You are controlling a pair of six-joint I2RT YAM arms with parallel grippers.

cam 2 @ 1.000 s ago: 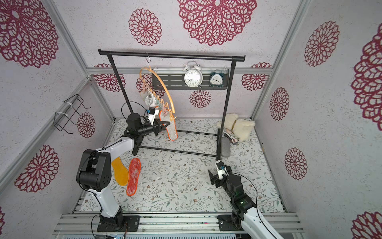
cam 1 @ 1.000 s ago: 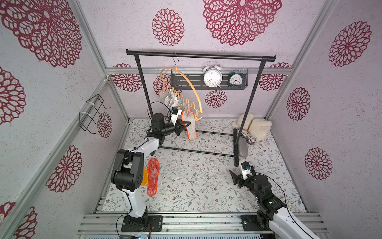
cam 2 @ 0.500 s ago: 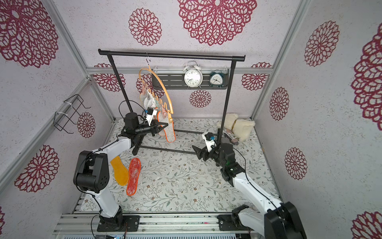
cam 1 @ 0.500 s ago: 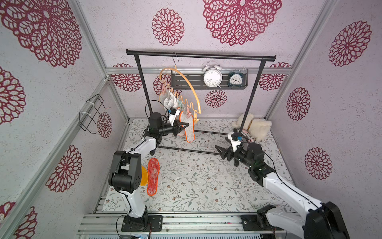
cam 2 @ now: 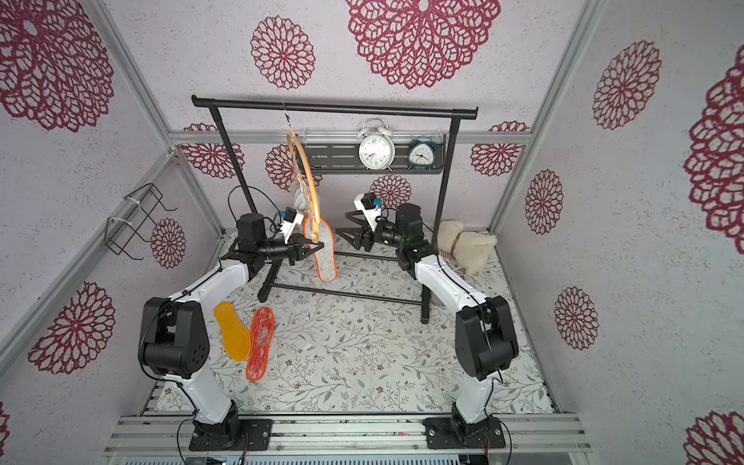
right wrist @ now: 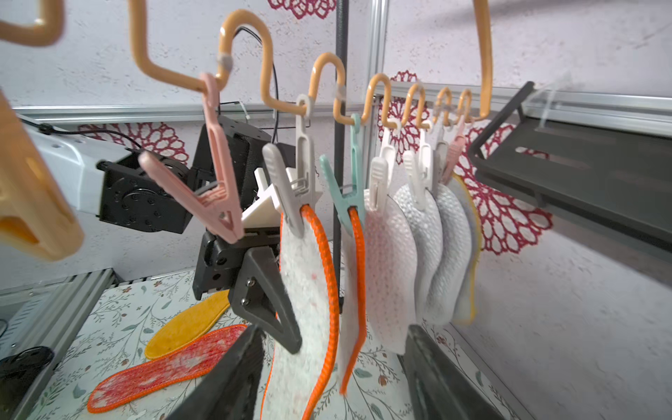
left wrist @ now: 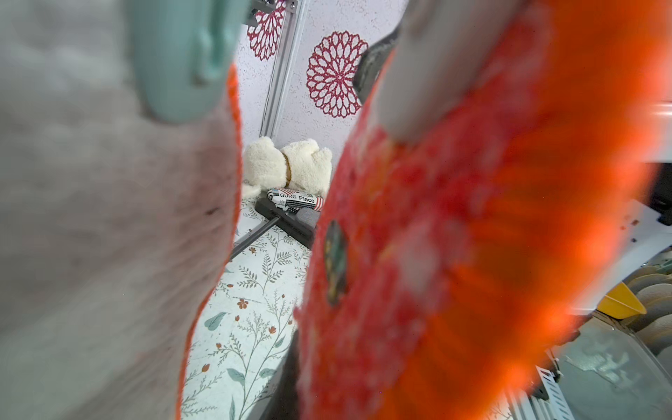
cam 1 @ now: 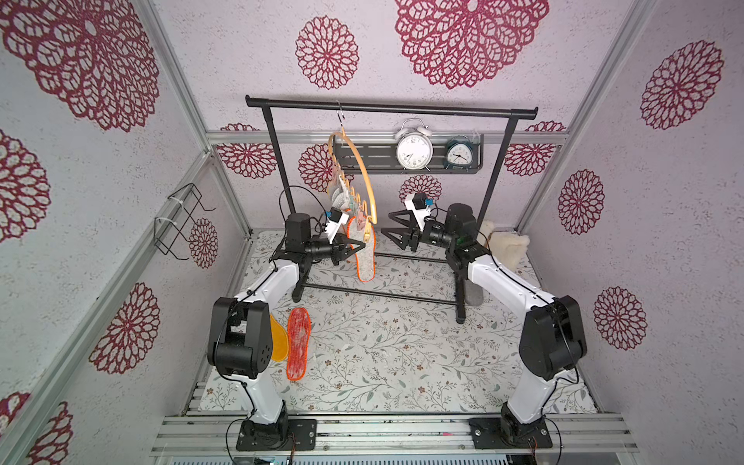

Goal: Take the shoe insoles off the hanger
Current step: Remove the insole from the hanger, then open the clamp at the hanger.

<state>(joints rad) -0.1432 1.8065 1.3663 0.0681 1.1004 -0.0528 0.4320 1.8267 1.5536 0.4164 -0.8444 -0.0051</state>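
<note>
Insole (right wrist: 309,291) looks light and floppy; my left fingers (right wrist: 269,291) clamp it below its grey peg (right wrist: 287,189), a sound hold. Right fingers (right wrist: 225,382) gape, empty.

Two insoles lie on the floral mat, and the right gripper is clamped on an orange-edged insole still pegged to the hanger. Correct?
No: it is the left gripper that clamps the orange-edged, white-backed insole pegged to the tan wavy hanger, as the right wrist view shows.

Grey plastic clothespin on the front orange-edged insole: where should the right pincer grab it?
Squeeze the grey plastic clothespin across its two splayed upper tails, above the spring, right pincer approaching side-on, where the fork faces it. Its mouth below bites the orange-edged insole the left pincer holds.
</note>
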